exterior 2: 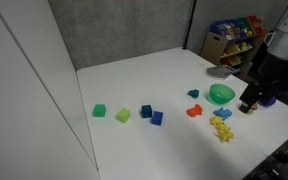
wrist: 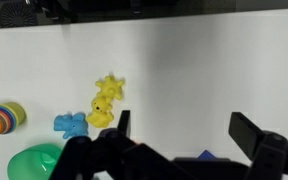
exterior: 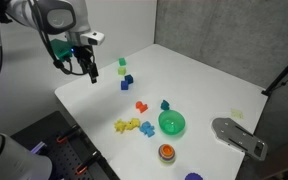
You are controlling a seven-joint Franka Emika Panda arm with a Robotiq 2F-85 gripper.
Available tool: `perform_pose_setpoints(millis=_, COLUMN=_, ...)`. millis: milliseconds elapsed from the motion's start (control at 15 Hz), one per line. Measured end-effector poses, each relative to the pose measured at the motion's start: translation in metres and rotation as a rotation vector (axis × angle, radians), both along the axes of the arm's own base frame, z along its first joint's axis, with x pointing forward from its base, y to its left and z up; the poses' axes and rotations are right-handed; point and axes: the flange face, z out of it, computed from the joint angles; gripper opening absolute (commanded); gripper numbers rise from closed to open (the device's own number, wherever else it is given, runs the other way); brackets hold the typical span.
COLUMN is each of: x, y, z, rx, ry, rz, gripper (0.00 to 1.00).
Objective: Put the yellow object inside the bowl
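The yellow object (wrist: 109, 88) lies flat on the white table, touching a second, blockier yellow piece (wrist: 101, 113). Both yellow pieces show as a cluster in both exterior views (exterior: 132, 126) (exterior 2: 221, 128). The green bowl (exterior: 172, 123) (exterior 2: 221, 94) (wrist: 36, 162) stands upright and empty, close beside them. My gripper (exterior: 87, 68) (exterior 2: 250, 102) (wrist: 184, 135) is open and empty. It hangs in the air above the table, apart from the yellow pieces and the bowl.
Near the bowl are an orange-red round container (exterior: 166, 152) (wrist: 4, 117), a light blue piece (wrist: 70, 124) and a red piece (exterior: 141, 104). Green (exterior: 122, 62) and blue cubes (exterior: 127, 80) lie farther off. A grey plate (exterior: 239, 135) sits at the table edge.
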Motion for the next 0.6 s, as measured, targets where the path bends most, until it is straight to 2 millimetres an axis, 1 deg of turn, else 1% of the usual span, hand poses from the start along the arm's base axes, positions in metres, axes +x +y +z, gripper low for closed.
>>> perform_pose_setpoints(millis=333, x=0.024, y=-0.014, z=-0.054, rx=-0.051, ry=-0.022, rz=-0.034, gripper=1.0)
perform_pose_setpoints(millis=600, x=0.031, y=-0.029, z=-0.095, rx=-0.104, ry=-0.011, rz=-0.056, gripper=1.0)
